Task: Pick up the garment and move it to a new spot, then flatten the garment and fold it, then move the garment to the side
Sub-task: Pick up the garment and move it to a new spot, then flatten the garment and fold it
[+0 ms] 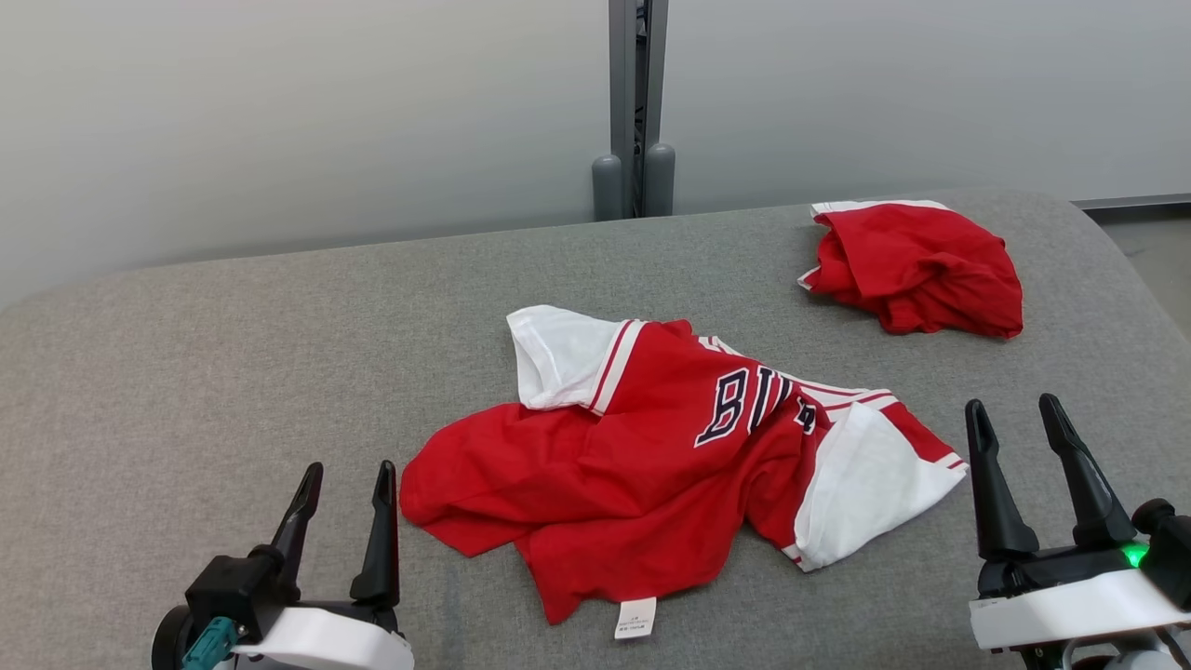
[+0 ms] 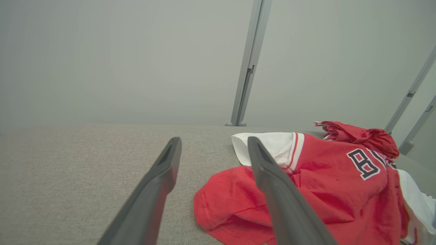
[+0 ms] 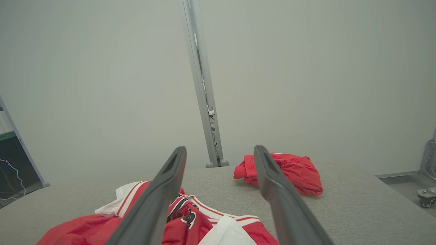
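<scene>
Both jaws gape empty; folds in the garment (image 1: 642, 465) hide part of its dark lettering (image 1: 744, 407).

Garments counted: 2 (jersey (image 1: 651, 447) centre, red bundle (image 1: 916, 270) upper right) | left gripper (image 1: 349, 467), right gripper (image 1: 1012, 402): 2 | worktop (image 1: 233, 372): 1 | post (image 1: 637, 93): 1

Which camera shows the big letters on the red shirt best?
The head view: the navy letters on the red jersey face up, partly creased. The left wrist view catches them slanted at the side; the right wrist view has them crumpled and partly hidden.
</scene>
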You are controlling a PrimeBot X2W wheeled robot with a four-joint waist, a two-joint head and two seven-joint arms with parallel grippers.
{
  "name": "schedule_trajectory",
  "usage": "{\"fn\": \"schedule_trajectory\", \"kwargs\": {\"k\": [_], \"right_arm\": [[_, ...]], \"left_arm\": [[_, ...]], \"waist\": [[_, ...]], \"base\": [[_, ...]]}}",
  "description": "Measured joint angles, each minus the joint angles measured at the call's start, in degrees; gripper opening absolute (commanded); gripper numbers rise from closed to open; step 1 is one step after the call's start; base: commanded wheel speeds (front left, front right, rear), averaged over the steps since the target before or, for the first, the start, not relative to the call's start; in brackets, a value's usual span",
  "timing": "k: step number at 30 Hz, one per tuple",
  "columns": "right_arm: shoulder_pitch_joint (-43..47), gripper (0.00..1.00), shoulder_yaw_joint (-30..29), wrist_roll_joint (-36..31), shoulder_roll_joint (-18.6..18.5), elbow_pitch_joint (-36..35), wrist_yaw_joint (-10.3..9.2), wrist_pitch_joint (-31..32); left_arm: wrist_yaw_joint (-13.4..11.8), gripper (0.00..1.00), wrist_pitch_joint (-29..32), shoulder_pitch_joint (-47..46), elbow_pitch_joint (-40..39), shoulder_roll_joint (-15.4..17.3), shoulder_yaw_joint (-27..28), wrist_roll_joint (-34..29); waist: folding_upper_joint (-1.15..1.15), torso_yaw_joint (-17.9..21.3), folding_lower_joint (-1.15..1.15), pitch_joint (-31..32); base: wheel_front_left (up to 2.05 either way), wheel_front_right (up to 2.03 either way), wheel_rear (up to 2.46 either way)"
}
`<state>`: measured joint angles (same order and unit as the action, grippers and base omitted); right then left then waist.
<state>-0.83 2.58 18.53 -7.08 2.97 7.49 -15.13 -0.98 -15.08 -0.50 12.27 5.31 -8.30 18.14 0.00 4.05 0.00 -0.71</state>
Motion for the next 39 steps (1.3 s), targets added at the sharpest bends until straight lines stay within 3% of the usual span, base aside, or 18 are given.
{"fn": "schedule_trajectory", "kwargs": {"k": [24, 32, 39], "right_arm": [[-0.55, 1.0, -1.57, 0.58, -0.15, 3.49, -0.01, 0.0], [-1.38, 1.0, -2.42, 0.59, -0.49, 4.68, -0.01, 0.0], [-1.68, 1.0, -2.4, 0.59, -0.51, 5.3, 0.0, 0.0]], "left_arm": [[3.45, 1.0, 0.48, -2.01, 6.57, -1.36, -1.9, -0.4], [3.55, 1.0, 0.63, -3.48, 8.35, -1.6, -2.97, 0.09], [6.51, 1.0, 7.8, -3.18, 10.36, -1.98, -7.23, 3.78]], "waist": [[0.0, -1.31, 0.0, -0.4], [0.0, -2.37, 0.0, -0.84], [0.0, -2.96, 0.0, -0.8]], "base": [[0.0, 0.0, 0.0], [0.0, 0.0, 0.0], [0.0, 0.0, 0.0]]}}
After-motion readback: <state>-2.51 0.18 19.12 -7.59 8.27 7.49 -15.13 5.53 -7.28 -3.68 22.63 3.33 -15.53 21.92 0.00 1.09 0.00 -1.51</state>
